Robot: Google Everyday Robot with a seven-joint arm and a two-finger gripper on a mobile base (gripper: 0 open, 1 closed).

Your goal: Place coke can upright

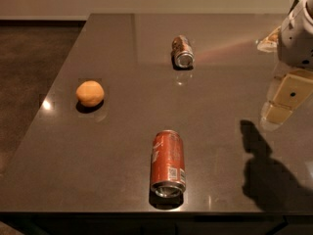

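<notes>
The coke can (167,161) is red with white lettering and a small white label patch. It lies on its side near the front edge of the dark table (122,131), with its silver open end facing the front. My gripper (286,102) hangs over the right side of the table, well to the right of the can and a little farther back. It touches nothing and holds nothing that I can see. Its shadow falls on the table below it at the front right.
A duller brownish-silver can (182,52) lies on its side at the back middle. An orange (90,93) sits at the left. The table's left edge drops to dark carpet (29,62). The small pale shape at the back right is one of my gripper's fingers.
</notes>
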